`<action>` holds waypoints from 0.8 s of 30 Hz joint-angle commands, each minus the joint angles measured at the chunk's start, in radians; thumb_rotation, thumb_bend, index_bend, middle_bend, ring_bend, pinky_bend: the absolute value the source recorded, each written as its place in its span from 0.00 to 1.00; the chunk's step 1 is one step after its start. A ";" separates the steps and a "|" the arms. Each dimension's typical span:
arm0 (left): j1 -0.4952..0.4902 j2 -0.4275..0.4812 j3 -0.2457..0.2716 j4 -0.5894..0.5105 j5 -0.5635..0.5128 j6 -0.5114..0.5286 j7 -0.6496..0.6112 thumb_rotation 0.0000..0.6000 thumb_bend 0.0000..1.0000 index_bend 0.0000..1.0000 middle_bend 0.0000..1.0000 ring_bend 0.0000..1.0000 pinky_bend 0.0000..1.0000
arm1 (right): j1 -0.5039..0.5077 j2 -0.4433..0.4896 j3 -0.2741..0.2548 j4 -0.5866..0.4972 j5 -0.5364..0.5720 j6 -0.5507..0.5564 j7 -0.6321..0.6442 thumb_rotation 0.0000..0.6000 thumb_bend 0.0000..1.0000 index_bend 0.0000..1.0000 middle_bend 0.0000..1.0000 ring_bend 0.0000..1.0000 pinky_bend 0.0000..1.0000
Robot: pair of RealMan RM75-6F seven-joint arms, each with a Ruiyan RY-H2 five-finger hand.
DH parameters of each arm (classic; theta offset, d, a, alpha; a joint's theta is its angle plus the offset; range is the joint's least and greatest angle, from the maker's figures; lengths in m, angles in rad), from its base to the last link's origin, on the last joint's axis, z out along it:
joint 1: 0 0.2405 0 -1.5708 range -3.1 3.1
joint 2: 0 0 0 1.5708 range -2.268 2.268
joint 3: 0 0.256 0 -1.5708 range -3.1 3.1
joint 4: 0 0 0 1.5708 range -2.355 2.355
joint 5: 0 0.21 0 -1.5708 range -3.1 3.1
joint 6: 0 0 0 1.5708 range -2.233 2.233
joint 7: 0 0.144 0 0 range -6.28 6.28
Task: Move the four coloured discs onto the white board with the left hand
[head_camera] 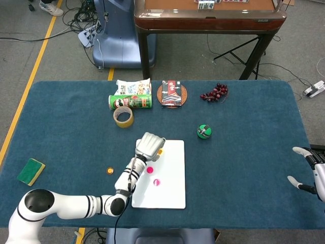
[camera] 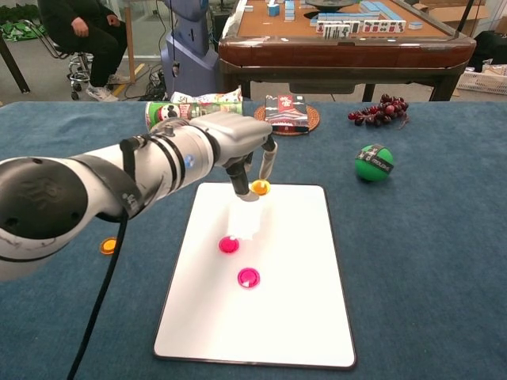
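Observation:
My left hand (camera: pixel 242 150) (head_camera: pixel 149 146) hangs over the far end of the white board (camera: pixel 293 317) (head_camera: pixel 172 188) and pinches an orange disc (camera: pixel 260 188) (head_camera: pixel 160 151) between thumb and a finger. Two pink discs (camera: pixel 229 245) (camera: pixel 249 277) lie on the board, seen in the head view as pink discs (head_camera: pixel 150 170) (head_camera: pixel 157 182). Another orange disc (camera: pixel 108 246) (head_camera: pixel 109 171) lies on the blue cloth left of the board. My right hand (head_camera: pixel 311 173) rests at the table's right edge, fingers apart and holding nothing.
A green ball (camera: pixel 374 163) sits right of the board. At the back stand a green can (camera: pixel 170 111), snack bag, tape roll (head_camera: pixel 123 116), coaster with a packet (camera: pixel 287 115) and grapes (camera: pixel 380 109). A sponge (head_camera: pixel 30 171) lies far left.

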 commanded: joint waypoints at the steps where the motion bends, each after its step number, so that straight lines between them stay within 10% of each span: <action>1: -0.008 -0.012 -0.002 0.012 0.004 -0.002 -0.004 1.00 0.27 0.56 1.00 1.00 1.00 | 0.000 0.000 0.000 0.001 0.000 0.000 0.001 1.00 0.00 0.25 0.28 0.29 0.48; 13: -0.018 -0.035 0.004 0.044 0.011 0.004 -0.001 1.00 0.27 0.37 1.00 1.00 1.00 | -0.003 0.003 0.002 0.004 0.002 0.004 0.012 1.00 0.00 0.25 0.28 0.29 0.48; 24: 0.095 0.119 0.050 -0.151 -0.006 0.093 -0.030 1.00 0.27 0.43 1.00 1.00 1.00 | -0.001 0.001 0.002 0.004 0.002 -0.002 0.004 1.00 0.00 0.25 0.28 0.29 0.48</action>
